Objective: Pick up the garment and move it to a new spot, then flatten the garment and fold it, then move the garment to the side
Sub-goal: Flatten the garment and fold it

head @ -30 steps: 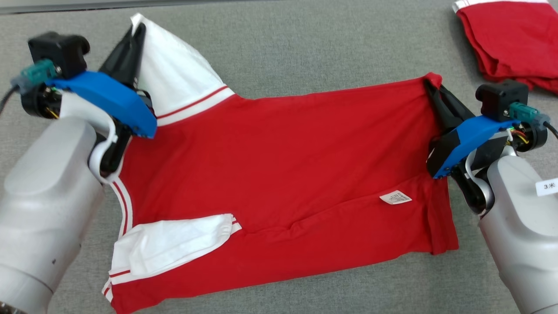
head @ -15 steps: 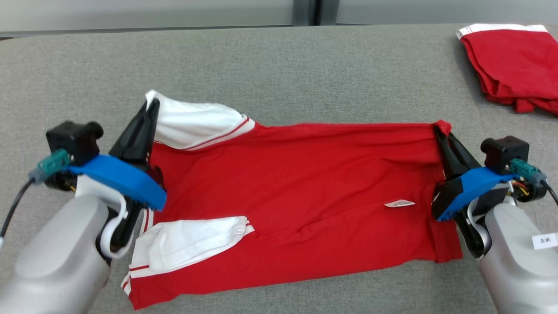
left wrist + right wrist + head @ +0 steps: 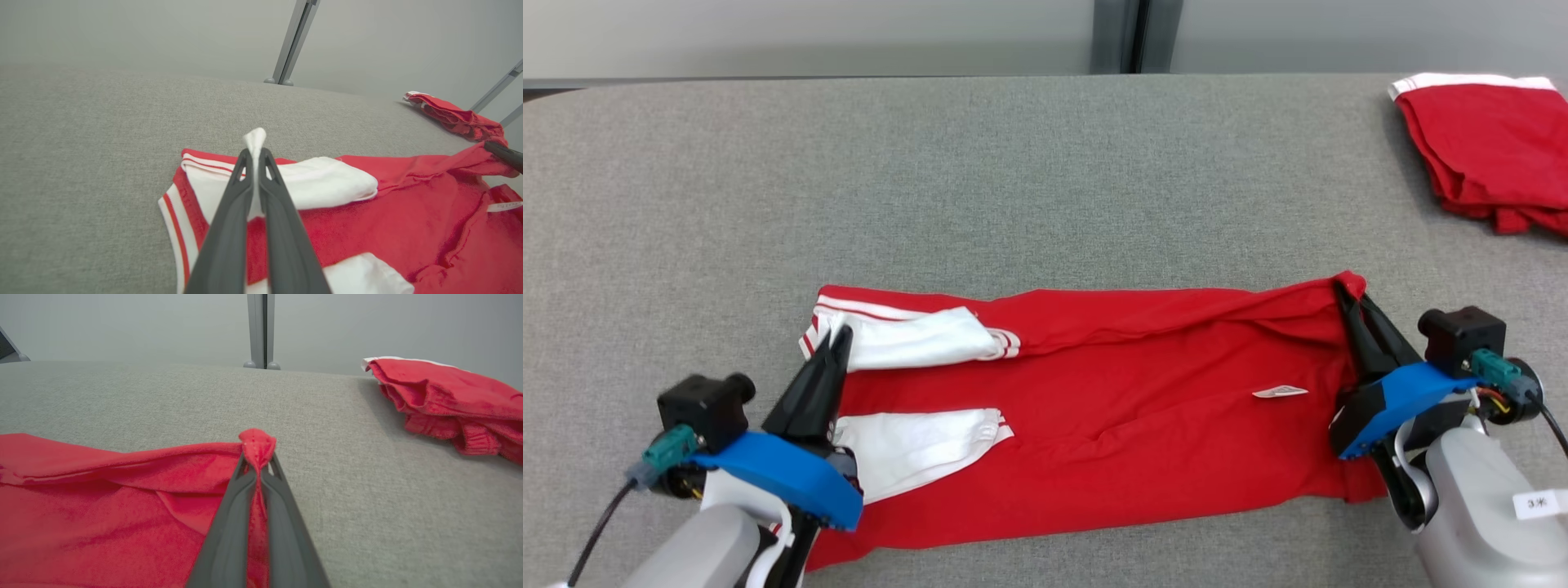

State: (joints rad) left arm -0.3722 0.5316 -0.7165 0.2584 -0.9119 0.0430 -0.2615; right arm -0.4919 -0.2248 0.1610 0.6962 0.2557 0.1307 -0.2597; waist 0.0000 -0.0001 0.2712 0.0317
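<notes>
The garment (image 3: 1111,408) is a red shirt with white sleeves, lying folded lengthwise across the grey table. My left gripper (image 3: 840,336) is shut on its white sleeve at the left end; a tuft of white cloth pokes out between the fingers (image 3: 254,152). My right gripper (image 3: 1342,287) is shut on the red hem corner at the right end, with red cloth bunched at the tips (image 3: 257,451). The upper half of the garment (image 3: 102,490) is folded toward me over the lower half. A white label (image 3: 1280,392) shows near the right end.
A second red garment (image 3: 1486,155) with a white band lies bunched at the table's far right (image 3: 445,396). Bare grey table (image 3: 931,180) stretches behind the shirt to the far edge, with a grey wall and post (image 3: 1121,37) beyond.
Both grippers have drawn the held far edge of the garment toward me and down, folding it over the near half. The head camera has tilted up, showing more of the table's far side.
</notes>
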